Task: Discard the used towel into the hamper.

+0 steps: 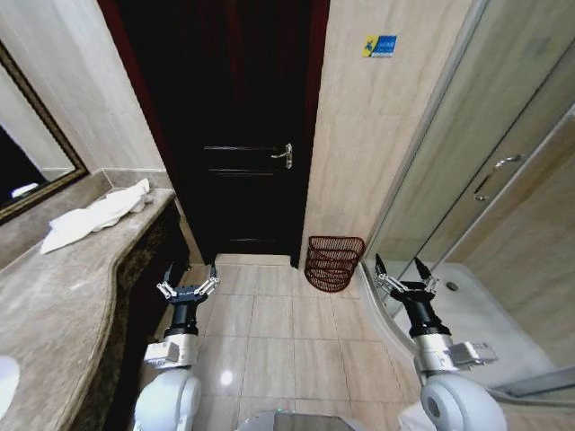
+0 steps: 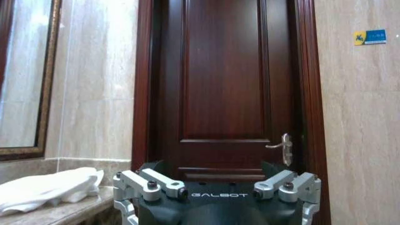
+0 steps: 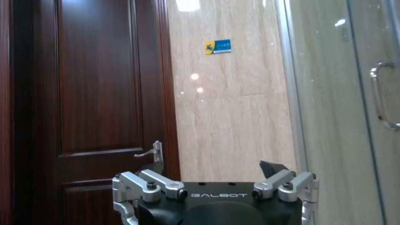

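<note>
Woven wicker hamper [image 1: 334, 263], glossy tile floor [image 1: 269, 319]

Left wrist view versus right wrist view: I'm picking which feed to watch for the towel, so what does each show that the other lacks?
Left wrist view: the white towel lying on the marble counter, below a framed mirror. Right wrist view: the glass shower door with its metal handle. Both: the dark wooden door, its lever handle and the blue-yellow wall sign.

A dark wooden door [image 1: 238, 135] with a metal handle [image 1: 284, 155] stands closed ahead. A blue and yellow sticker [image 1: 379, 46] sits on the beige wall beside it. A framed mirror [image 1: 27, 153] hangs above the marble worktop [image 1: 63, 296]. A glass shower door [image 1: 503, 162] stands at the right.
</note>
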### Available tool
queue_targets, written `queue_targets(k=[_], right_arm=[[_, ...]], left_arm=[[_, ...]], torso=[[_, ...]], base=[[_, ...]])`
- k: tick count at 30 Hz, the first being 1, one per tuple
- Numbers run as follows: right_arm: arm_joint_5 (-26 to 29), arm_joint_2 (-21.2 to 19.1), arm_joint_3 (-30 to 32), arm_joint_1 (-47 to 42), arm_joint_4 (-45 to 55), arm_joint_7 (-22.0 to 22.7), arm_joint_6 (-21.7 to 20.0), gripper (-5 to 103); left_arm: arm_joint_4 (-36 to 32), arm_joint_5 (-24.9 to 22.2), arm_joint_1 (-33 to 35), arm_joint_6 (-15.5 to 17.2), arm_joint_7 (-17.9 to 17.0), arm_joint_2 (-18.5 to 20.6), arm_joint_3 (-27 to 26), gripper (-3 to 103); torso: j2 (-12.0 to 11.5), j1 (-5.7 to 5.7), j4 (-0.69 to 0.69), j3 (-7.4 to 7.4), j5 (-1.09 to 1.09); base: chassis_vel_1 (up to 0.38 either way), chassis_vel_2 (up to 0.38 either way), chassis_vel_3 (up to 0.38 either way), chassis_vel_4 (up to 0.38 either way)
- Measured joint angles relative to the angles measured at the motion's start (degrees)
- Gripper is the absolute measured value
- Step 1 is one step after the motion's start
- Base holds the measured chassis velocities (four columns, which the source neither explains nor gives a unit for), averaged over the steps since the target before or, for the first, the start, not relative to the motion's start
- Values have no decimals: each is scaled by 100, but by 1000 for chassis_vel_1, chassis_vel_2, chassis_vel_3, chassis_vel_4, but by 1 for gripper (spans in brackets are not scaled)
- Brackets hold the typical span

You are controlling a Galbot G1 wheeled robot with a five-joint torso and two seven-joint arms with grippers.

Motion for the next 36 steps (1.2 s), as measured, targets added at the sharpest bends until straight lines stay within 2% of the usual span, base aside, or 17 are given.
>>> queue_targets(k=[36], right_arm=[[-48, 34, -54, 79, -104, -133, 19, 100]], left_arm=[[95, -74, -26, -4, 103, 0, 32, 100]], torso=[[0, -1, 0, 0, 1]], base=[[-133, 137, 137, -137]])
